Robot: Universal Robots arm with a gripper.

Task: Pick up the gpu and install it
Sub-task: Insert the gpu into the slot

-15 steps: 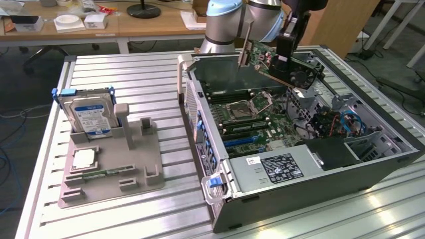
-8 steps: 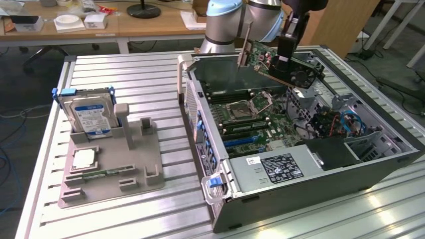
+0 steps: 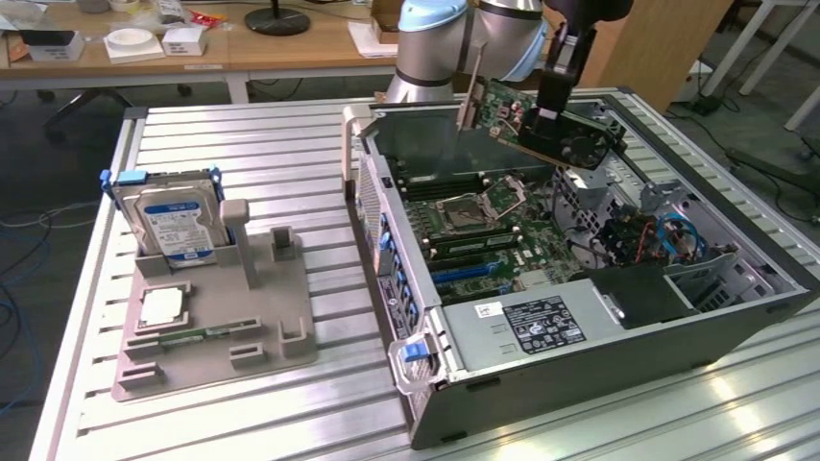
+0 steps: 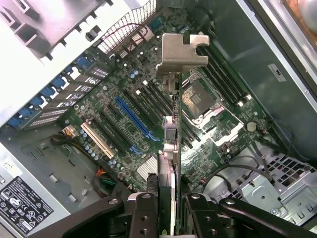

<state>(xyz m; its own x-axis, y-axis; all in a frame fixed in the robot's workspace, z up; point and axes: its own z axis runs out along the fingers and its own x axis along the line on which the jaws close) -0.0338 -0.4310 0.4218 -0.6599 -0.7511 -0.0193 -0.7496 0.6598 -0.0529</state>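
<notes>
My gripper [image 3: 554,113] is shut on the gpu [image 3: 532,123], a thin green and black card with a narrow metal bracket, held tilted in the air above the open computer case [image 3: 666,331]. In the wrist view the gpu [image 4: 171,148] is seen edge-on between my two dark fingers [image 4: 143,213], its metal bracket [image 4: 181,52] pointing away from me. Below it lies the motherboard [image 4: 124,124], with a long blue slot [image 4: 133,119] and black slots beside it. The card hangs apart from the board.
A grey fixture tray [image 3: 211,327] on the slatted table at the exterior view's left holds a hard drive [image 3: 173,216] with a blue-white label and a slim memory stick [image 3: 192,336]. The power supply [image 3: 539,322] and cables [image 3: 660,240] occupy the case's near side.
</notes>
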